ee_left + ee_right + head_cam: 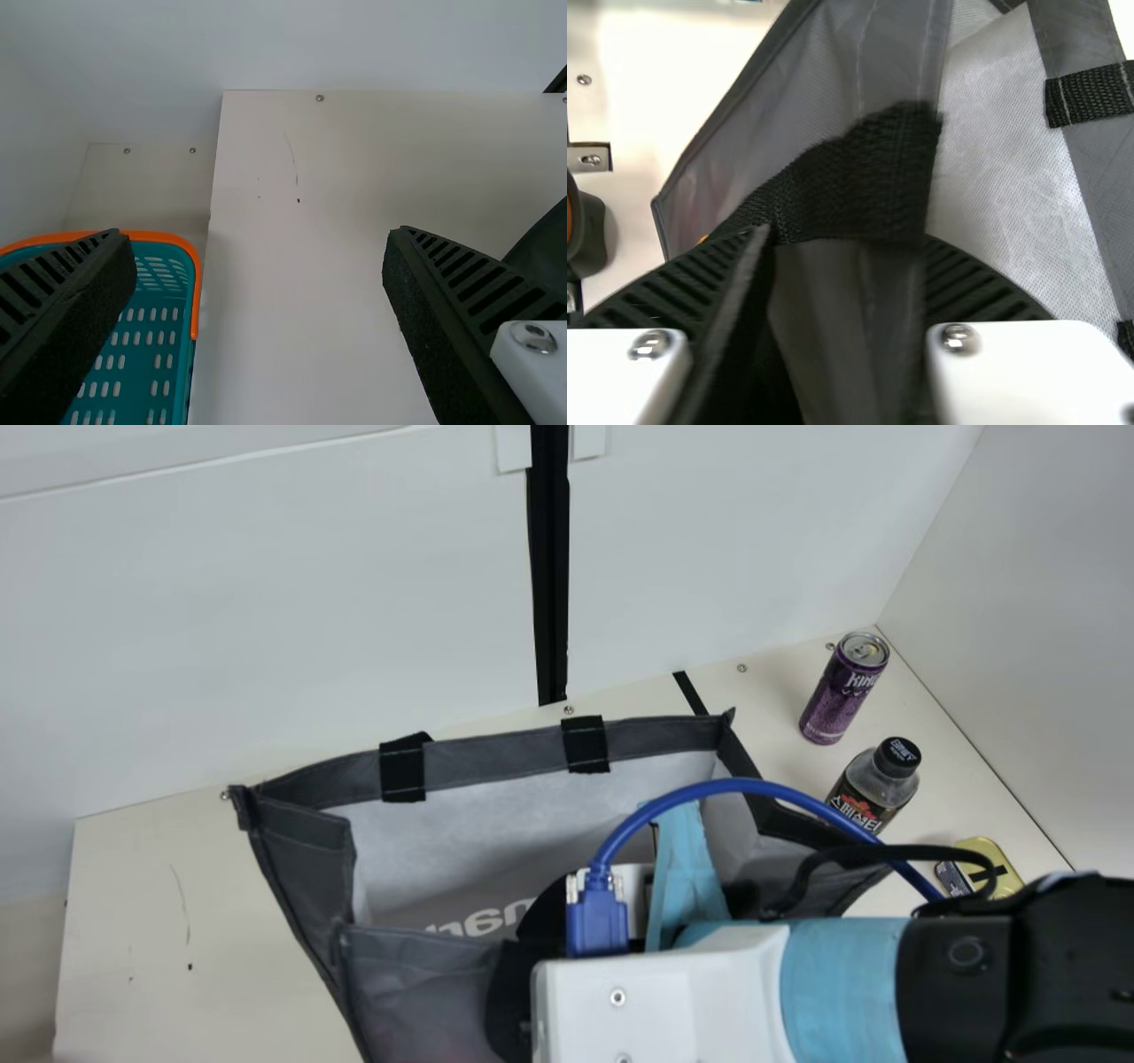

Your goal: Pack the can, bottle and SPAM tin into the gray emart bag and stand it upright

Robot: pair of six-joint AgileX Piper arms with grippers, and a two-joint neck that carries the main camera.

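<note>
Table (151, 930), cream, with thin scratch (182, 895), dark specks, screws along back edge; short black strip (688, 691) behind the bag; gray emart bag (301, 859), mouth open; can (837, 700), purple, upright, beyond bag's right side; bottle (873, 790), black-capped, near can; SPAM tin (1008, 880), gold, partly hidden.

Backed by a white wall (266, 602), split by an upright black strip (549, 584). Closed in at the main view's right by a side wall (1019, 646). Fronted by a cream table (133, 921), thinly scratched, marked with black tape (691, 693), dotted with screws (569, 709).
</note>
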